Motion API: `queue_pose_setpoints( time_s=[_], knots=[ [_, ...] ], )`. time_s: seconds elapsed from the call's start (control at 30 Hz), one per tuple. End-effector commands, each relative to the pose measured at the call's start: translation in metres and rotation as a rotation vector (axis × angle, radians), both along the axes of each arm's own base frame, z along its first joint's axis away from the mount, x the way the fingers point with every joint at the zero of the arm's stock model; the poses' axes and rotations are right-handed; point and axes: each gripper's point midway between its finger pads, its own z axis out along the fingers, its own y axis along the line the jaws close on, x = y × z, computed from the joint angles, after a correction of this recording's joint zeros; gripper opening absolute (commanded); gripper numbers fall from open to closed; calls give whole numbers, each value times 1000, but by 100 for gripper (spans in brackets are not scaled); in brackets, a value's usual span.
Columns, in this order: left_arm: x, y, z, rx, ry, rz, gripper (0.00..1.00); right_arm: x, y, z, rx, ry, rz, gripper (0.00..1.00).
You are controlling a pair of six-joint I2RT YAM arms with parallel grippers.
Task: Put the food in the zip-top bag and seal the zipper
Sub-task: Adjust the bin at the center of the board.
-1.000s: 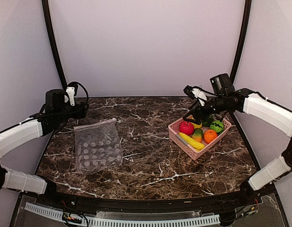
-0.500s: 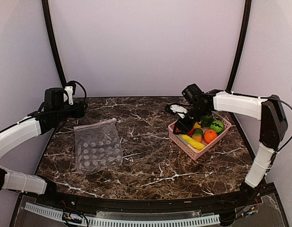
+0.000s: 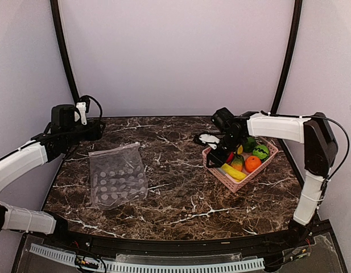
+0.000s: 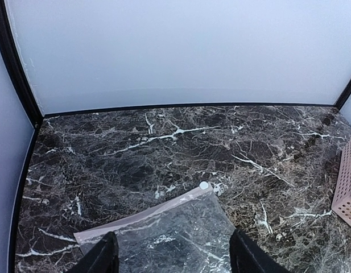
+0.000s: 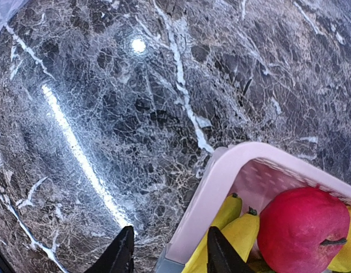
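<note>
Movement: right tool (image 5: 168, 257) has dropped to basket (image 5: 221, 182) rim, parted, empty; rim grip looks imminent, food (image 3: 243, 161) untouched inside. Left tool (image 4: 175, 256) parted, empty, facing zip-top bag (image 3: 117, 176) on worktop (image 3: 181, 199).

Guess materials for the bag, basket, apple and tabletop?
Zip-top bag: thin clear soft plastic film, likely; marble shows through it, surface wrinkled.
Basket: pink moulded plastic, matte, slatted walls.
Apple: glossy hard plastic, probably; soft highlights, toy-like.
Tabletop: dark marble look, polished, mirrors the lights; real stone or laminate, cannot tell.
</note>
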Motion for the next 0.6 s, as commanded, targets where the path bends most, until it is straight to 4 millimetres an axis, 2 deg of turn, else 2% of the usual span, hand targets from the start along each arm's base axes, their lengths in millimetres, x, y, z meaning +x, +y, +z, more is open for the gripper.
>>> queue_pose_setpoints(
  time_s=[0.0,0.2,0.27,0.43,0.57],
  knots=[
    [-4,-5,17,-28,-22,-17,65,-1,1,1,-26,2,0,37],
    [-3,-5,15,-30,-19,-21,66,-21,-2,-5,-60,20,69,19],
    [-3,-7,14,-33,-16,-25,66,-29,-6,-6,-73,23,89,16],
    [-2,-7,10,-29,-3,-27,65,-47,-28,-10,-132,16,121,8],
    [-1,-10,8,-39,4,-40,65,-72,-52,-15,-181,22,175,0]
  ],
)
